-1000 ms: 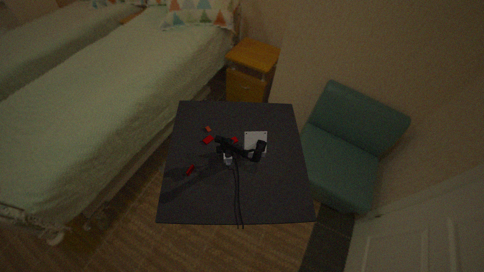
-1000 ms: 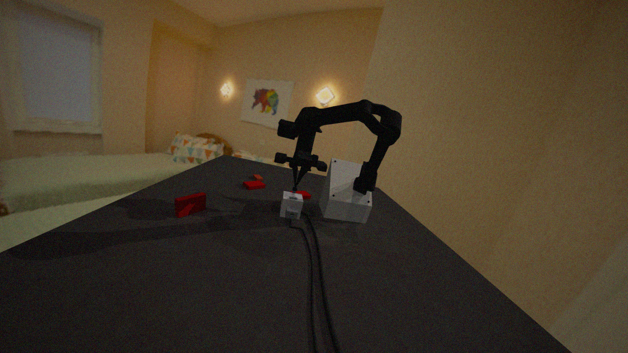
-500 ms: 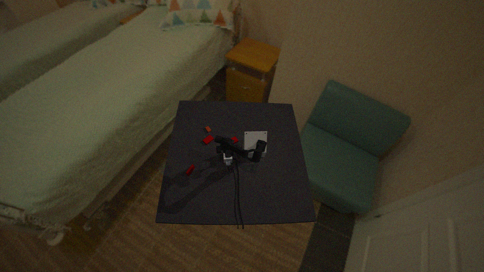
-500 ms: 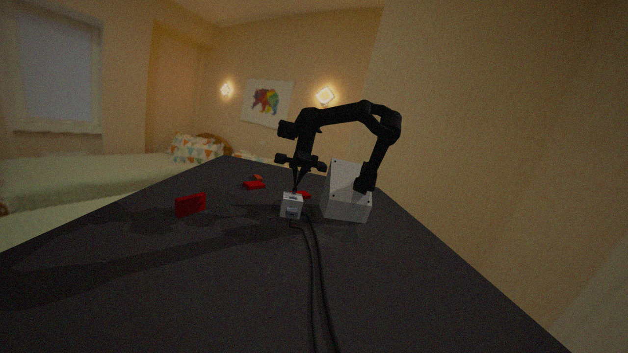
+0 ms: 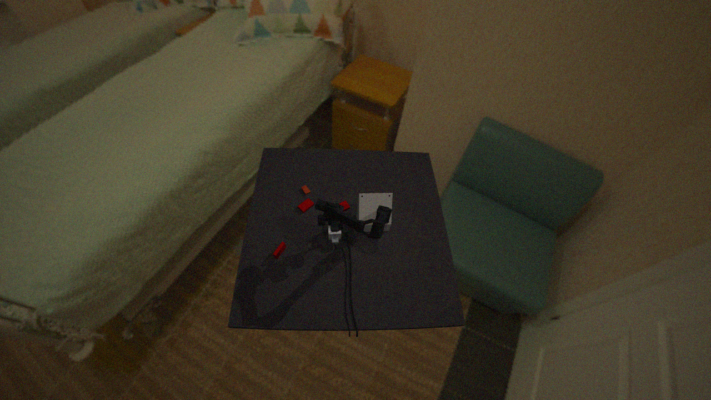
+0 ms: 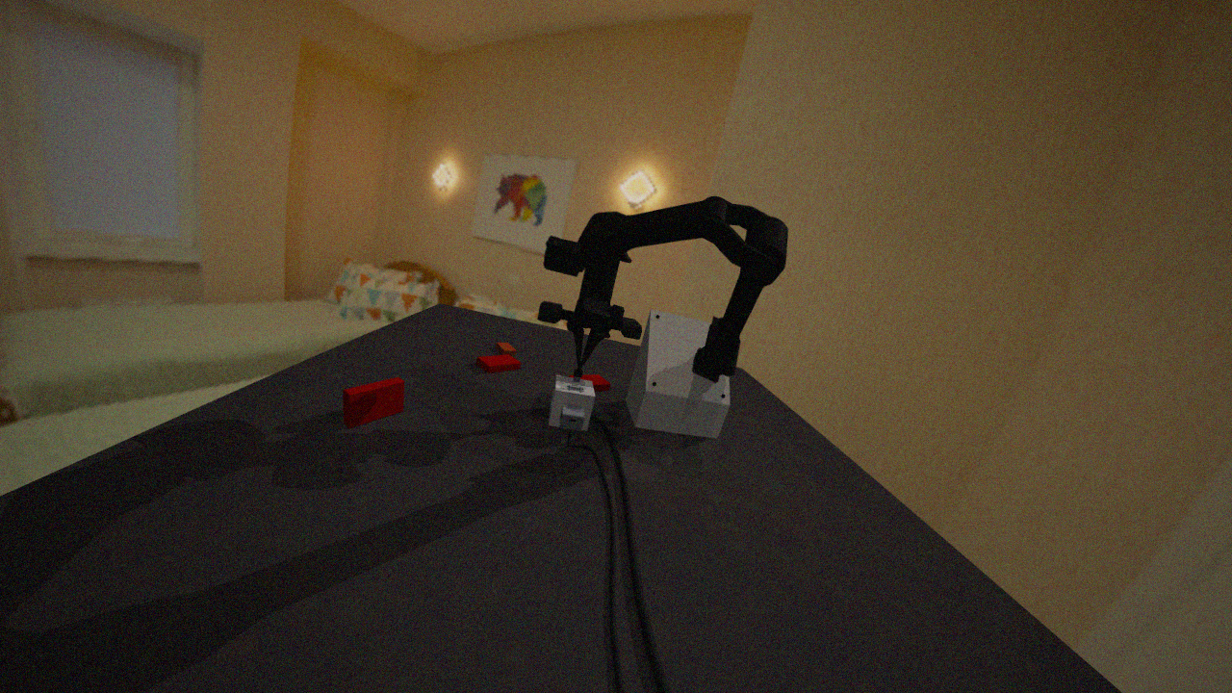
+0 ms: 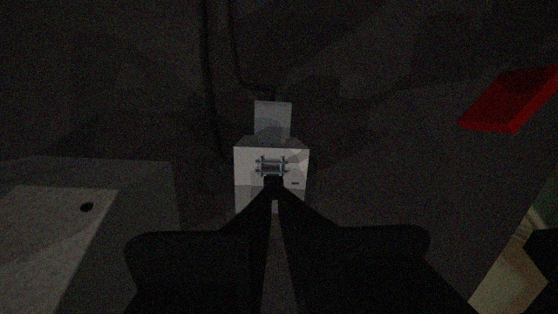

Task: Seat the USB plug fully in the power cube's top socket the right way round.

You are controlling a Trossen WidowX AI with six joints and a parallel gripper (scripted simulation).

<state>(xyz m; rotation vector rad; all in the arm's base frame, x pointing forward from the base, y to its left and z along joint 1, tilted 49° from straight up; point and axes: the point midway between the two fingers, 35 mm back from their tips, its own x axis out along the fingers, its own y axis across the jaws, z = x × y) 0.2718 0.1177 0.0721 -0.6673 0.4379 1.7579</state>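
The light grey power cube [image 5: 334,233] [image 6: 558,406] [image 7: 244,166] stands upright on the dark table [image 5: 397,288] [image 6: 482,551]. Its top socket [image 7: 271,167] shows in the wrist view just beyond my fingertips, with its metal tabs visible. My gripper [image 6: 577,374] [image 7: 274,192] points down over the cube's top, close behind that socket. It is shut on a small dark thing, apparently the USB plug, mostly hidden by the fingertips. Which way round it is, and whether it touches the socket, I cannot tell. A pale block [image 7: 273,117] with a cable sticks out of the cube's front face.
A large pale box [image 5: 375,203] [image 6: 676,353] [image 7: 44,231] stands beside the cube, near the arm's base. Red blocks [image 5: 305,204] [image 5: 279,249] [image 6: 373,401] [image 7: 507,102] and a small orange block [image 5: 305,189] [image 6: 506,347] lie around. Two black cables run over the front table edge.
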